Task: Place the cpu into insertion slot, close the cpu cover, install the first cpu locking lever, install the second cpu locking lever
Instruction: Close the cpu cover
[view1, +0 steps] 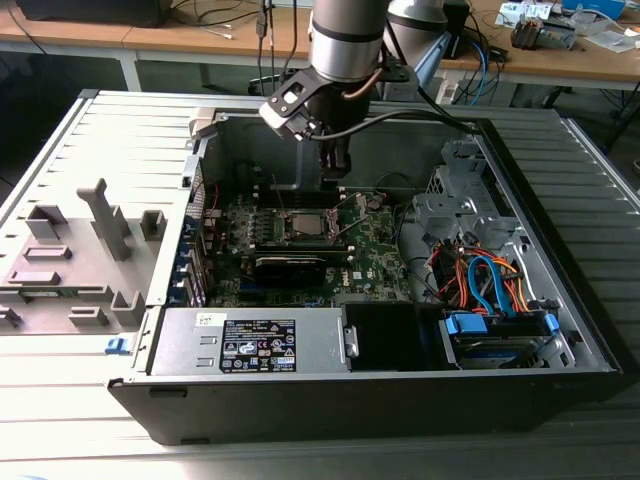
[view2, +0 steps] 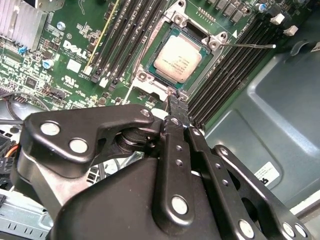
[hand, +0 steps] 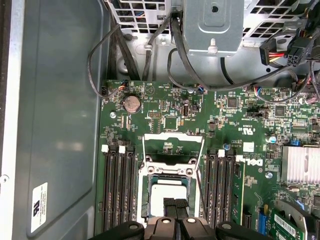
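Near cpu (view2: 177, 59): gripper (view2: 176, 102) (memory slots (view2: 231, 64) either side).

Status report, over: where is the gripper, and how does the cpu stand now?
Shut gripper at insertion slot edge; cpu seated inside; cpu cover looks open; nothing blocking.

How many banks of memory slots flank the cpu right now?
2. One bank runs along one side of the cpu, the other bank along the opposite side; the gripper covers one end of each.
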